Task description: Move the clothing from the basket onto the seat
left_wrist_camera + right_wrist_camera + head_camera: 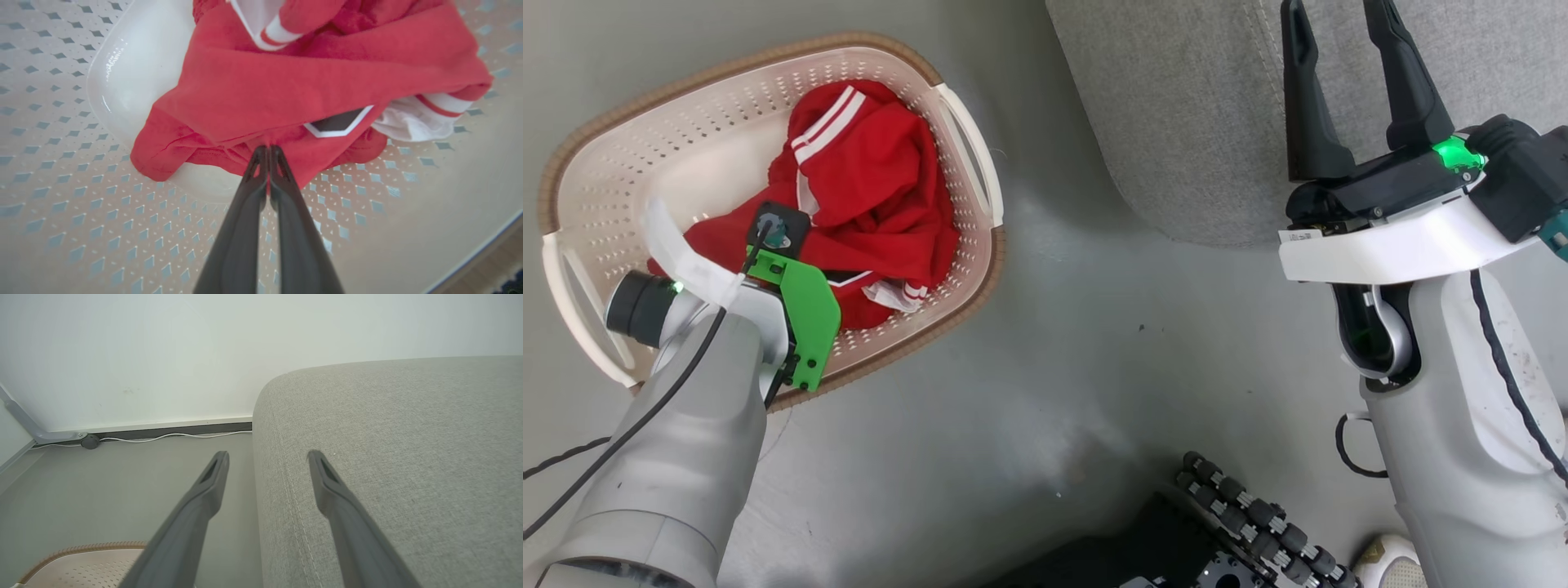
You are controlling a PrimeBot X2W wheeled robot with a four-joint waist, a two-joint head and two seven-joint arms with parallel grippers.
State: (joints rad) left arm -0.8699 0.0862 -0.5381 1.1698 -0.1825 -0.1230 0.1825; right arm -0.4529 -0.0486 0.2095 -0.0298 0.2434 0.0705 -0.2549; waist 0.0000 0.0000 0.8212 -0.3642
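Note:
The red clothing (874,188) with white stripes lies heaped in the cream perforated basket (727,90) on the floor at the left. My left arm reaches down into the basket, its wrist covering the fingers in the head view. In the left wrist view my left gripper (268,150) is shut, pinching a fold at the near edge of the red clothing (286,81) just above the basket floor (81,204). My right gripper (1334,12) stands open and empty over the edge of the grey seat (1192,122). The right wrist view shows that gripper (268,455) astride the seat's (408,457) rounded corner.
Grey floor lies between the basket and the seat. My dark wheeled base (1258,523) and a pale shoe tip (1388,563) show at the bottom right. A white wall with a cable (163,437) along its skirting runs behind the seat. The basket rim (81,549) sits below.

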